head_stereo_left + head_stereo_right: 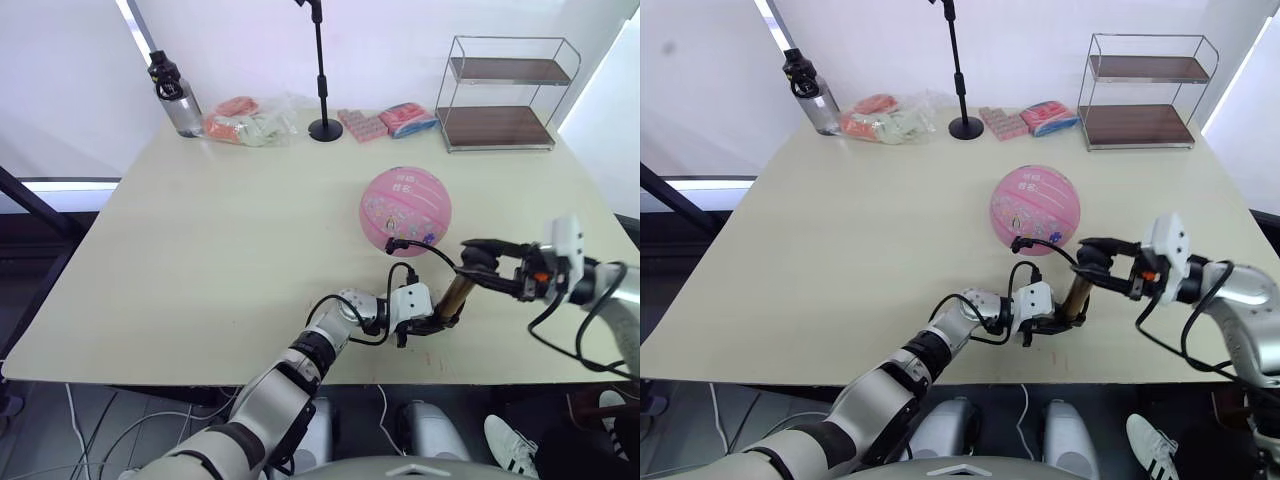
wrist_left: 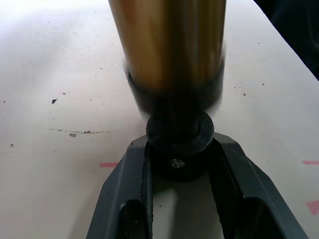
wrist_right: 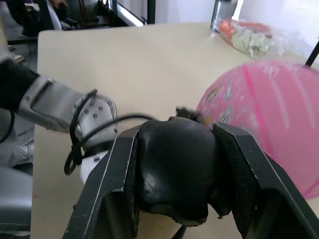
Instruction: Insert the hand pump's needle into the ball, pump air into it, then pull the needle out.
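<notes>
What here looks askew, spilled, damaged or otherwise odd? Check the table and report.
Nothing spilled or damaged. The slim bronze-gold hand pump leans tilted, its lower black end clamped by the left gripper and its black handle by the right gripper. Its thin black hose loops to the pink printed ball. Small dark specks and red marks dot the beige table.

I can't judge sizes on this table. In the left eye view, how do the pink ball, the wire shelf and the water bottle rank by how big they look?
1. Wire shelf
2. Pink ball, though it sits nearer the camera
3. Water bottle
</notes>
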`<state>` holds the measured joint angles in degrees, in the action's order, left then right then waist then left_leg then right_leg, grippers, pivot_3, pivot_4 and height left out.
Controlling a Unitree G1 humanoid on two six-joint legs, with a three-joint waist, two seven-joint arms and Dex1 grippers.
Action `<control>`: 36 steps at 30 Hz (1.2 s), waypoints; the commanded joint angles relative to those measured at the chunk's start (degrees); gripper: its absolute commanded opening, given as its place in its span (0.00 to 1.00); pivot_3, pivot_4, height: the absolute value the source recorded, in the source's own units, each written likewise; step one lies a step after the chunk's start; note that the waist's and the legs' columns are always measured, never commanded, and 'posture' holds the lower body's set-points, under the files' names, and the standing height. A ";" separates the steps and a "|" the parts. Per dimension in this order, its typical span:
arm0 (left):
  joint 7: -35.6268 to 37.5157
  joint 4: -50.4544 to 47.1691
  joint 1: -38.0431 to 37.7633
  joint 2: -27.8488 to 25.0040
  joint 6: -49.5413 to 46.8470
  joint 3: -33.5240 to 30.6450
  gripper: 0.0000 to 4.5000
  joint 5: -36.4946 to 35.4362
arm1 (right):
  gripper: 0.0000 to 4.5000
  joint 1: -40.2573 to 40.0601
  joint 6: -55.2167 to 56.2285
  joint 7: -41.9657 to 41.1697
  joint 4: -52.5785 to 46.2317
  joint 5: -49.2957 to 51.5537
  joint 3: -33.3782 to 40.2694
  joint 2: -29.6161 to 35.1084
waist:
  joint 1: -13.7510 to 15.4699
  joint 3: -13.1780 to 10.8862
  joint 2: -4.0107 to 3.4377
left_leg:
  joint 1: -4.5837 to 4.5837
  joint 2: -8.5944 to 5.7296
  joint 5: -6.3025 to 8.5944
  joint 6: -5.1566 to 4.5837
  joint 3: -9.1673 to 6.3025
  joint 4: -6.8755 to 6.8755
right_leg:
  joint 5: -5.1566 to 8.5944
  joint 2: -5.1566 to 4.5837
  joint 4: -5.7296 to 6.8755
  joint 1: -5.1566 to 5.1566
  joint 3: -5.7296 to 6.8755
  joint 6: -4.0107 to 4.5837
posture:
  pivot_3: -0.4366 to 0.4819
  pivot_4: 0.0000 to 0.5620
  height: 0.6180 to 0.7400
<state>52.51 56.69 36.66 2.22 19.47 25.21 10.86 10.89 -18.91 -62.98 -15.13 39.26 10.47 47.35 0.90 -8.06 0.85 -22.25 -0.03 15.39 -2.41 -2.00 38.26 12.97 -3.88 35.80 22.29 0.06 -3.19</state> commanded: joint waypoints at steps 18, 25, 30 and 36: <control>0.57 4.02 -2.98 -2.50 -2.82 2.47 0.24 3.76 | 0.37 17.47 -18.83 4.19 -4.01 20.30 15.69 10.32 | -0.02 -0.43 -0.12 | -0.54 -0.13 -0.01 -0.01 -0.01 0.09 | -0.03 -0.18 0.00 0.47 0.00 -0.03 | 0.48 0.27 1.00; 0.62 3.73 -3.22 -2.71 -2.82 2.43 0.24 3.77 | 0.37 10.74 -15.32 0.94 -5.87 13.06 12.29 8.54 | -0.01 -0.47 -0.07 | -0.62 -0.18 -0.01 -0.01 -0.02 0.06 | -0.15 -0.18 0.00 0.54 0.01 -0.24 | 0.48 0.27 1.00; 0.71 3.33 -3.39 -3.16 -2.84 2.42 0.24 3.73 | 0.37 3.61 -8.28 -0.66 -5.44 5.21 7.98 5.61 | -0.16 -0.33 0.18 | -0.43 -0.14 -0.01 -0.01 -0.03 0.07 | -0.14 -0.12 0.01 0.40 0.02 -0.26 | 0.48 0.27 1.00; 0.56 2.96 -3.60 -3.05 -3.03 2.43 0.24 3.62 | 0.37 -3.67 -0.07 -1.76 -3.50 -2.06 2.36 1.15 | -0.17 -0.10 0.44 | -0.33 -0.09 -0.01 -0.01 -0.05 0.07 | -0.14 -0.03 0.05 0.34 0.02 -0.26 | 0.48 0.27 1.00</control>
<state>52.64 55.55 35.93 1.65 19.90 25.29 10.92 9.47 -20.63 -63.93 -20.24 41.84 15.78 48.82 0.73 -8.16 1.29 -22.58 -0.12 15.38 -2.42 -2.03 38.33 12.83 -3.91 35.85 22.63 0.07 -3.45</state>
